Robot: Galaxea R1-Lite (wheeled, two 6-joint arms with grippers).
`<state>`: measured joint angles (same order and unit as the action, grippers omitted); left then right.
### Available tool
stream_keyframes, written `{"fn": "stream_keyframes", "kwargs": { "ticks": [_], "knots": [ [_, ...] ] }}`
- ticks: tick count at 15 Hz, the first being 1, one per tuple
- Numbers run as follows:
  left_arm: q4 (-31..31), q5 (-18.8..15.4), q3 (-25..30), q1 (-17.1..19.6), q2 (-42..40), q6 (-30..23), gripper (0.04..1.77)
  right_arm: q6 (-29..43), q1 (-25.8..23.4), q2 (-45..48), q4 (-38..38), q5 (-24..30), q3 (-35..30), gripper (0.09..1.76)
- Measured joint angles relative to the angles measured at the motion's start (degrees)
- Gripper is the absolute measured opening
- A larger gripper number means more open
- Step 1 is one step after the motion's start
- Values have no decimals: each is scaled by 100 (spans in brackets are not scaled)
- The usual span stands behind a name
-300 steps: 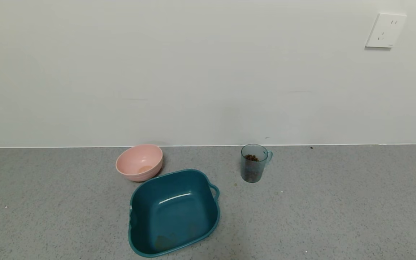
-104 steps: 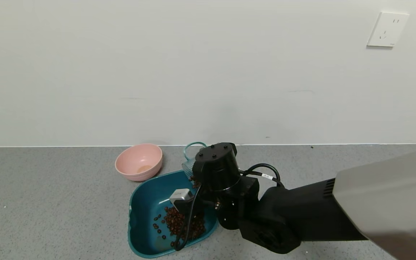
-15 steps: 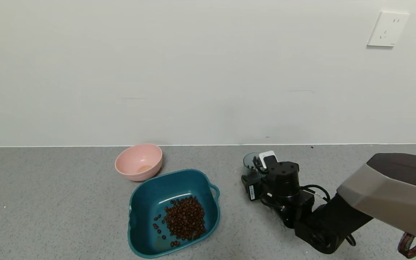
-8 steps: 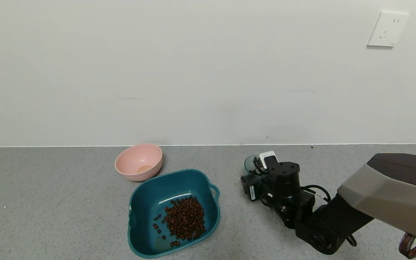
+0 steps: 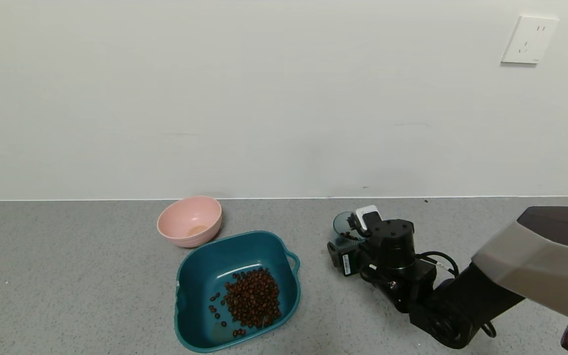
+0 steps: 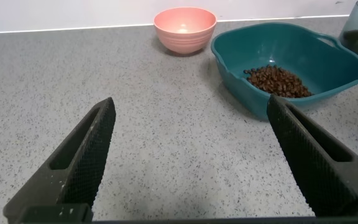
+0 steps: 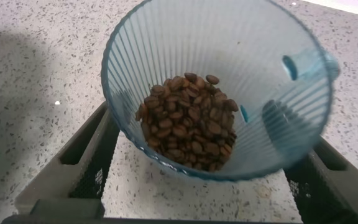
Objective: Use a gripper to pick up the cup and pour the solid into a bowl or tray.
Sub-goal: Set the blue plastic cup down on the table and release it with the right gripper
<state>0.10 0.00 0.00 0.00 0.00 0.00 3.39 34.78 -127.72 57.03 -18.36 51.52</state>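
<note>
Right gripper [image 5: 349, 245] at the cup [image 5: 345, 226], beans in both cup and basin.

The cup stands upright on the grey counter [image 5: 67, 276], to the right of the teal basin [image 5: 188, 315] and apart from it. Seen from the right wrist, the fingers [image 7: 73, 165] sit spread on either side of the cup [image 7: 222, 87]; whether they press its wall I cannot tell. Some beans [image 7: 188, 121] remain in its bottom. A larger heap of beans [image 5: 252, 298] lies in the basin. A pink bowl [image 5: 190, 221] sits just behind the basin. The left gripper [image 6: 191, 162] is held well above bare counter with fingers wide apart, holding nothing. A small white label on the right gripper carries print too small to read. A white socket [image 5: 529, 33] is on the wall.
</note>
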Motion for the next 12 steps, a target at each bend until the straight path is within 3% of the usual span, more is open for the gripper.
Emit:
{"fn": "stream_keyframes", "kwargs": {
  "ticks": [7,12],
  "knots": [
    [0,0,0,0,0,0,175,7,6,652,-607,293,-397,168],
    [0,0,0,0,0,0,175,5,-20,1694,-1746,491,-688,169]
  ]
}}
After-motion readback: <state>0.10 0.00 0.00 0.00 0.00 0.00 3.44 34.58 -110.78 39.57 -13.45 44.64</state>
